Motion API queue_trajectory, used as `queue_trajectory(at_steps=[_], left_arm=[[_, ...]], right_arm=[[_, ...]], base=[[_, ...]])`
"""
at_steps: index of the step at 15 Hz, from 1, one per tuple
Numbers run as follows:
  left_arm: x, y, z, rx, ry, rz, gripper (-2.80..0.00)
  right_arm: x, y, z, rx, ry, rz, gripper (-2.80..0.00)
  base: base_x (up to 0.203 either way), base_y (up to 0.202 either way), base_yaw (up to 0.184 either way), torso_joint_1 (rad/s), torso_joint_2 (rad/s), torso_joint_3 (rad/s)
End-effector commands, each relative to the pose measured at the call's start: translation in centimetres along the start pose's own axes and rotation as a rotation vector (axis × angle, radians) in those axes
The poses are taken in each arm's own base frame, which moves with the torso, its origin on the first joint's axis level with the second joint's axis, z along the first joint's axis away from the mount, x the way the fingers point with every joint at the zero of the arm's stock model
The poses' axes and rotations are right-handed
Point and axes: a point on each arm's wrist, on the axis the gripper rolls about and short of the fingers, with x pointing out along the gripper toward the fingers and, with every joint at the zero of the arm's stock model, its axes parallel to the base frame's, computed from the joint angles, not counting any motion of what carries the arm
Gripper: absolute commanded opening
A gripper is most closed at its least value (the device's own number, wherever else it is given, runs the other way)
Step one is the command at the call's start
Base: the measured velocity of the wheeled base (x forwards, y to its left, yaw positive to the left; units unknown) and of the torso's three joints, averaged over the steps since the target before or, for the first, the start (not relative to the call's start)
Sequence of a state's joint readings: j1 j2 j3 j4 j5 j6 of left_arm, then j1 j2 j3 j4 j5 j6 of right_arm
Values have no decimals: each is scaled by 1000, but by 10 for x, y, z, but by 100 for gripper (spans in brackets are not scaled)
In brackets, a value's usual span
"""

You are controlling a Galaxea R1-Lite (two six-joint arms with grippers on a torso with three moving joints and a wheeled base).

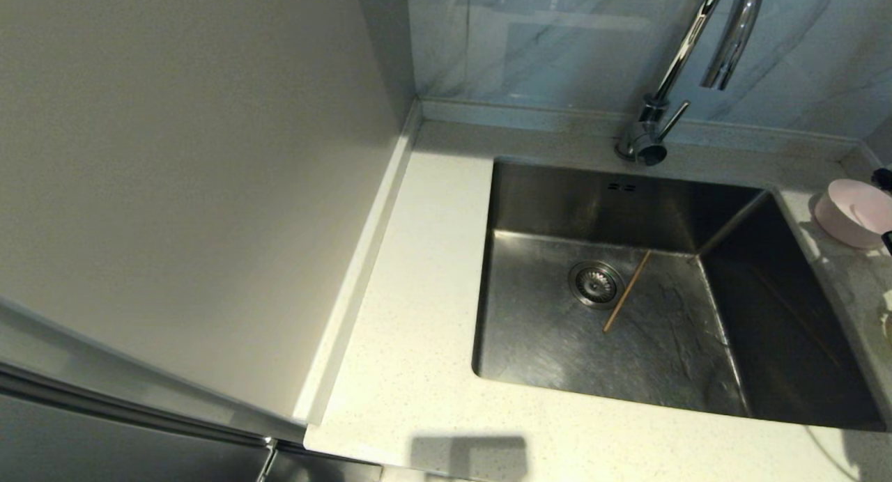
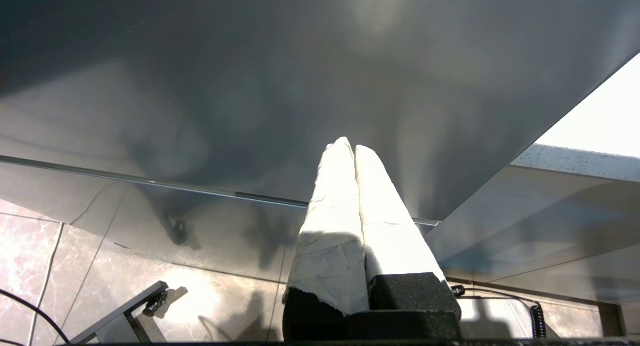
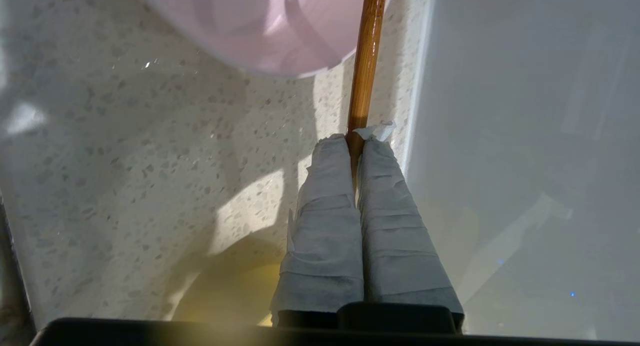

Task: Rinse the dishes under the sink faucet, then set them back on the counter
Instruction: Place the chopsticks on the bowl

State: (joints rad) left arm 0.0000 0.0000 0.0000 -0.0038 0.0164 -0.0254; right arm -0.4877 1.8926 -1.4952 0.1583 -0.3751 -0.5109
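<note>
One chopstick point(image 3: 364, 66) clamped between right pincer point(image 3: 356, 136) tips.

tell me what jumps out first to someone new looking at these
A lone chopstick lies on the floor of the sink, beside the drain. The right gripper is shut on a second chopstick over the counter, next to the pink bowl. The left gripper is parked, shut and empty.
</note>
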Motion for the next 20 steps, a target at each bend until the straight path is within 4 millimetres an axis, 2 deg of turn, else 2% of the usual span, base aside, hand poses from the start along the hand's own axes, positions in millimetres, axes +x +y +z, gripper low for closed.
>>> queue_trajectory(at_steps=[1,12,20], left_arm=[[0,0,0,-1,-4,0,-280],[0,0,0,-1,-4,0,-280],[0,0,0,-1,-4,0,-280]], right_arm=[[1,-1,1,-1,-1,-5,-280],[0,-1,3,0,-7,-8,-280],[0,6,4,-12,-7,9,-280]], base=[[0,0,0,0,0,0],[0,0,0,0,0,0],[0,0,0,0,0,0]])
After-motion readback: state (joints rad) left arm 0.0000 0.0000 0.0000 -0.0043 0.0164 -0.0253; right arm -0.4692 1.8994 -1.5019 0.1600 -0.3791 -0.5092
